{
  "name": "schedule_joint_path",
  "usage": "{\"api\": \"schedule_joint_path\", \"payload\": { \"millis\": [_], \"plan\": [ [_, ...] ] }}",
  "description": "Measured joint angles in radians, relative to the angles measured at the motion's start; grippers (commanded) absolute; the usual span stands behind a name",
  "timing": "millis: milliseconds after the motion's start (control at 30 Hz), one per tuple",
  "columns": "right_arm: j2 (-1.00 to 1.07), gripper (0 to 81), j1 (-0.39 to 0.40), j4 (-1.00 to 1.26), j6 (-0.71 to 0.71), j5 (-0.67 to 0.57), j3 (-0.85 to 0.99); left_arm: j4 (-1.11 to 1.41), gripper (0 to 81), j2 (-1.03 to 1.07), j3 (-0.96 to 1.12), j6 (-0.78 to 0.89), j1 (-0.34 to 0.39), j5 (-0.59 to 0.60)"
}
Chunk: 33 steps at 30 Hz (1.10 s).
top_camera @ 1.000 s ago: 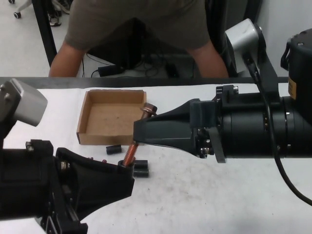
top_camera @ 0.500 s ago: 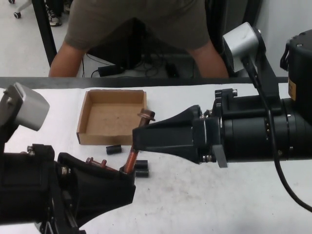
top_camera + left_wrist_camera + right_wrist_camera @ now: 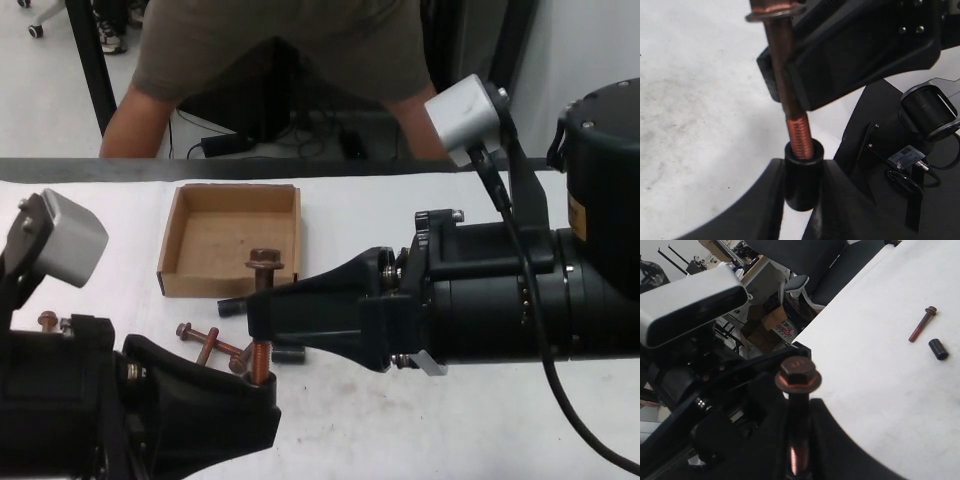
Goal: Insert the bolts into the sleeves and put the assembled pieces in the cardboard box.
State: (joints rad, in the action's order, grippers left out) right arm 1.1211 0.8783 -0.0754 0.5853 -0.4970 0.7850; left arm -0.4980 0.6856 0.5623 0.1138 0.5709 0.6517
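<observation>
Grip check first: the left gripper (image 3: 804, 196) is clamped on a black sleeve (image 3: 803, 162), mouth up, and just above it the right gripper (image 3: 798, 447) is pinched shut around the shank of a copper-coloured bolt (image 3: 782, 65), head on top. The threaded tip (image 3: 799, 131) sits right at the sleeve's mouth and looks to be just inside (hard to say how deep). So this is the insertion itself, and alignment is everything. In the left wrist view the bolt leans a touch against the sleeve's axis, so I'd want the right arm to straighten it before pressing, then drive straight down along the bore while the left arm holds rock steady. Watch those right fingers too: they grip mid-shank, so they will likely meet the sleeve's rim before the head seats, and a release or regrip near the head may be needed. Beyond the pair, loose bolts (image 3: 205, 345) and spare sleeves (image 3: 290, 353) lie on the bench (image 3: 350, 425), with the cardboard box (image 3: 236, 187) just behind them, nothing in it yet.
</observation>
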Motion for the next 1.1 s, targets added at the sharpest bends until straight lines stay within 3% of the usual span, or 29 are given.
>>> {"api": "schedule_joint_path", "payload": {
  "millis": [1100],
  "plan": [
    [0.000,0.2,0.022,-0.061,-0.072,0.057,0.039,0.020,0.8,0.000,-0.001,0.020,0.000,-0.006]
  ]
}}
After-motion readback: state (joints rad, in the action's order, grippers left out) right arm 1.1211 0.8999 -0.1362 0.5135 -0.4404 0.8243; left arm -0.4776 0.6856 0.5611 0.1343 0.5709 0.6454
